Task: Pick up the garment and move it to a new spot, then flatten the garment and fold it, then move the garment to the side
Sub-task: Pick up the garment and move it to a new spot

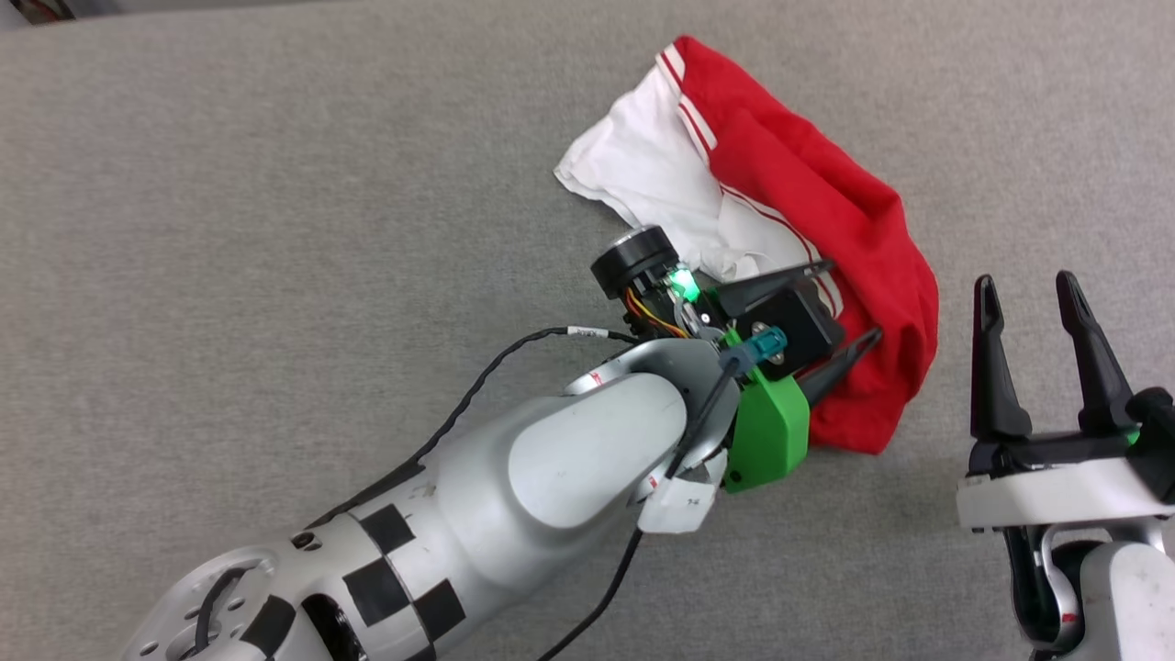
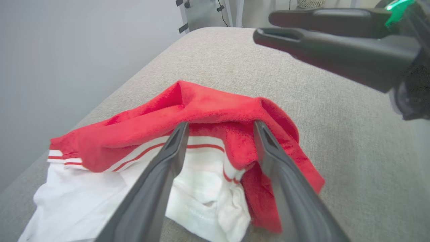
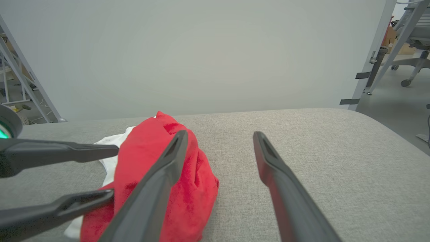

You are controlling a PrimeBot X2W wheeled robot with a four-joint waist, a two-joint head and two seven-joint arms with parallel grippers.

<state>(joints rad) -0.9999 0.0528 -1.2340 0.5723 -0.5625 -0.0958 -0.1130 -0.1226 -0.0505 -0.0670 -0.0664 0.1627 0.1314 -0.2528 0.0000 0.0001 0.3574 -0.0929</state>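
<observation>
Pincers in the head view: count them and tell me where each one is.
2. The left pincer is open over the crumpled garment near the middle; the right pincer is open at the lower right, above the grey surface, beside the garment.

A broad surface [image 1: 275, 184] covered in grey woven fabric, its far edge rounded. One crumpled garment [image 1: 826, 211], red with white sleeves and red-and-white striped trim, lies bunched directly on it, toward two o'clock from the head view's centre.
</observation>
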